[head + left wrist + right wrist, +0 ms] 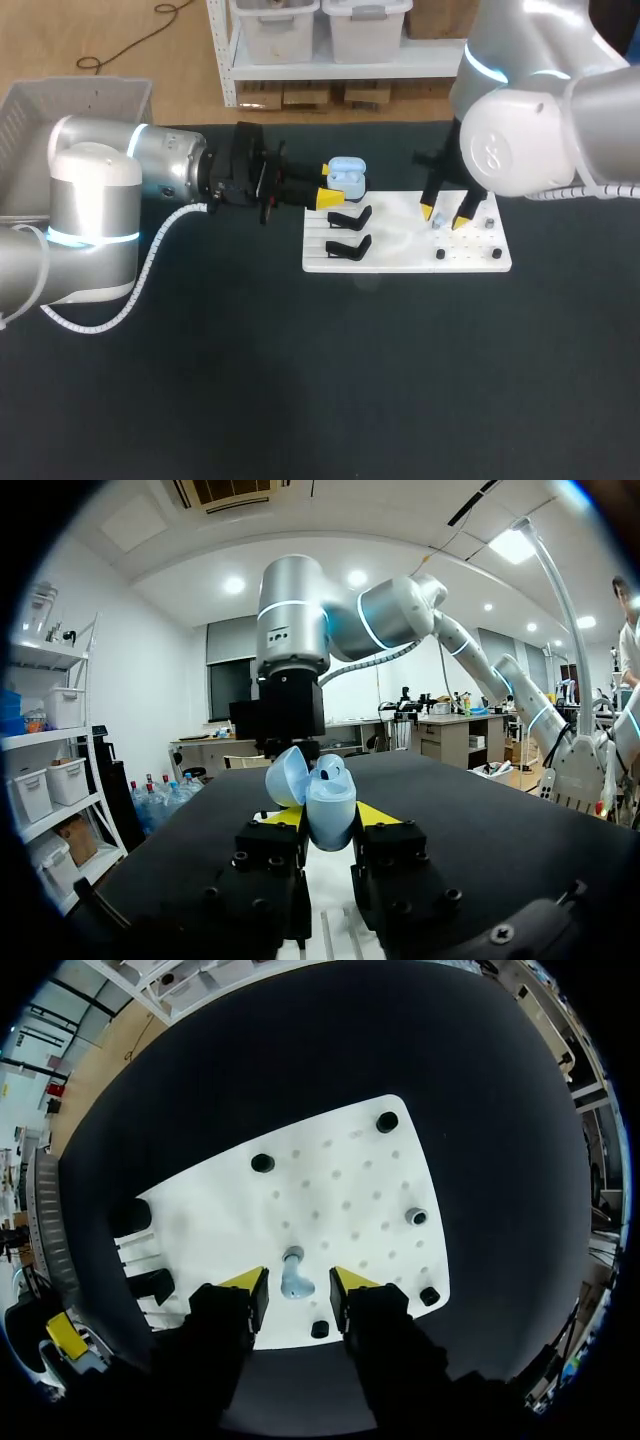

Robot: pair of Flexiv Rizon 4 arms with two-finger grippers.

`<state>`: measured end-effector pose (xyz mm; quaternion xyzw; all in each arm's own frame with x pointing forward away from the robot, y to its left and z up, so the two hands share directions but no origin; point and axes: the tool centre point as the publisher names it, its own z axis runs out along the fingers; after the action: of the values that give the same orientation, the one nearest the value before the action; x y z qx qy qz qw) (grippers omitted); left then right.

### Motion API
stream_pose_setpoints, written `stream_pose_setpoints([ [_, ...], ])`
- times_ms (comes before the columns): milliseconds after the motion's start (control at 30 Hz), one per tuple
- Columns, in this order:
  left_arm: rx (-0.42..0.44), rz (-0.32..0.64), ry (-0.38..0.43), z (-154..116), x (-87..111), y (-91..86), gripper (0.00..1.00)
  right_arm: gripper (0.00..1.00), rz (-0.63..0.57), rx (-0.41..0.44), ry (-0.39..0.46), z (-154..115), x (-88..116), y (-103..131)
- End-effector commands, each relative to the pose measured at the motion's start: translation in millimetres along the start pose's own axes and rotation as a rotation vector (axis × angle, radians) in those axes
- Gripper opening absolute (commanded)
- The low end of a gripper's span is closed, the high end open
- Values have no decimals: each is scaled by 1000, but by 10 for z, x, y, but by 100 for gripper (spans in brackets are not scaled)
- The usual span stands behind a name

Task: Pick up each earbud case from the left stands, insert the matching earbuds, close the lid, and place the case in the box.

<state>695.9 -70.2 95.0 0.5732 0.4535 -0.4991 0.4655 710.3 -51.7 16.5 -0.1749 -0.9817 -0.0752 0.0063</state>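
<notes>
Left gripper (330, 818) clamps the open earbud case (326, 788) at the edge of the white board (400, 262); right gripper (297, 1286), spread, straddles a light, likely slippery earbud (293, 1278): pinch its stem.

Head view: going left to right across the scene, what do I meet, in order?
grey box → left gripper → light blue earbud case → right gripper → black peg at the white board's right end.
</notes>
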Motion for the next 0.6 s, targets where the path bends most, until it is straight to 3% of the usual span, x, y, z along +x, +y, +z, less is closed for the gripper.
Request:
stream_pose_setpoints([
  [33,-6,3,0,1,-1,-22,0,39,2,2,8,18,-45,-1],
  [600,-6,3,0,1,-1,-22,0,32,0,4,23,53,-94,-7],
])
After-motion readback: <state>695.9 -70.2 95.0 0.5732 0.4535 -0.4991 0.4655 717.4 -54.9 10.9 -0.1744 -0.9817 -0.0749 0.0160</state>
